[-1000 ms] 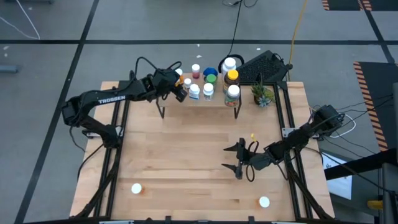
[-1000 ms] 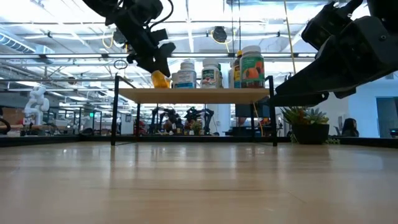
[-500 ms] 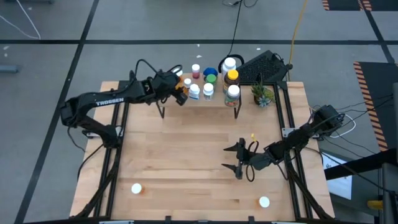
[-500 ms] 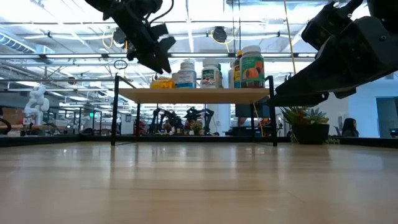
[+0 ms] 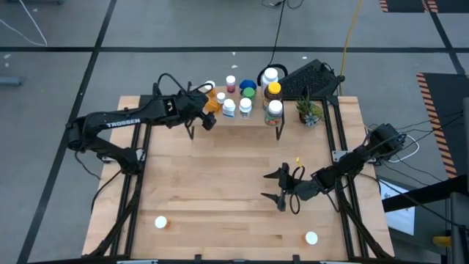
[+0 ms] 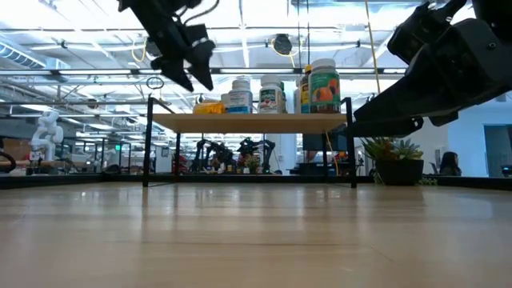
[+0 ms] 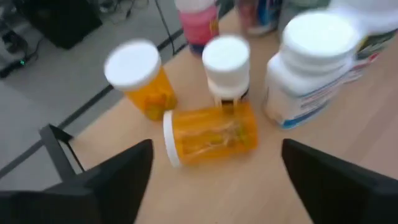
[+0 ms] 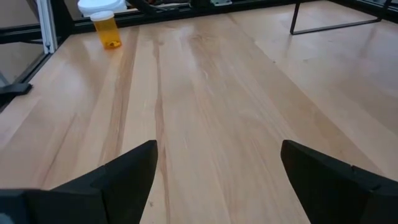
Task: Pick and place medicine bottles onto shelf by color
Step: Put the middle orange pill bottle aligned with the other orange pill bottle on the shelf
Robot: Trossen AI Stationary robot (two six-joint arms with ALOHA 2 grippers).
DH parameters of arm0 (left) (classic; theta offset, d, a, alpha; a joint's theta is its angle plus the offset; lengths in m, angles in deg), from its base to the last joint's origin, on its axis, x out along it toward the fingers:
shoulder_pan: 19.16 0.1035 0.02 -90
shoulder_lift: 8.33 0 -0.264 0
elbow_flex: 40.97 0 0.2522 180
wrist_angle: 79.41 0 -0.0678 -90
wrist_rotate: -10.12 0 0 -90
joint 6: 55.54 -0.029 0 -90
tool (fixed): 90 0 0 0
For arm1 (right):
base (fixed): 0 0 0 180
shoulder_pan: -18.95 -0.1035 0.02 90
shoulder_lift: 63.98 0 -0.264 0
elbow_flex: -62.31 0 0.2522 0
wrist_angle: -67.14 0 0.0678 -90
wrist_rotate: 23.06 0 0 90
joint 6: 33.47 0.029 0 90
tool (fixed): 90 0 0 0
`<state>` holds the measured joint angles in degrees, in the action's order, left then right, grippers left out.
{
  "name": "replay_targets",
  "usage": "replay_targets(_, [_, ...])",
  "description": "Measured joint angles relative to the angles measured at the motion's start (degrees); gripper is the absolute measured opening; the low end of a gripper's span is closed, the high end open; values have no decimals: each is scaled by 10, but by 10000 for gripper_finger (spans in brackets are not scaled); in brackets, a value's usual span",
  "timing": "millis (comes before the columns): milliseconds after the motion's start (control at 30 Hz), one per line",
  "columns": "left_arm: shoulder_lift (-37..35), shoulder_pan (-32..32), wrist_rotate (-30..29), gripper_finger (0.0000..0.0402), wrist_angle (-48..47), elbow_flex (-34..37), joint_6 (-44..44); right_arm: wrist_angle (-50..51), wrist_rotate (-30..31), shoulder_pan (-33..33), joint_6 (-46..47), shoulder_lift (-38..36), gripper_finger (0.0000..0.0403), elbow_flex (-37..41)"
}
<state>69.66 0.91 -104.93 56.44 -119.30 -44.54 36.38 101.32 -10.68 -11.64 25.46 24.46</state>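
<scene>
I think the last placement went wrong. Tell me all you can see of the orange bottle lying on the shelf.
The orange bottle is translucent orange plastic with a white cap and lies tipped on its side at the left end of the shelf. Something pale shows inside. A small white-capped bottle stands against it. An upright orange bottle is just beside it. The open left gripper is off it.

Shelf: I see a low light-wood board on thin black legs at the table's far edge. On it, an orange bottle lies tipped on its side, white cap sideways, beside an upright orange bottle and a small white-capped bottle; taller bottles stand in a cluster alongside. On the tabletop, well apart, I log one near-left bottle and one near-right bottle.
</scene>
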Motion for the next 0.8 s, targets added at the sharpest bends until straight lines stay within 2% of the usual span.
replay_targets(100, [11,1,3,394,5,1,10,-3,-1,0,1,0,338,0])
replay_targets(267, [17,6,18,383,21,0,29,-3,-1,0,2,0,338,0])
replay_targets(500, [17,20,34,398,26,0,33,-4,-2,0,2,0,338,0])
replay_targets(800, [68,32,70,400,39,1,56,-11,-15,0,5,0,338,0])
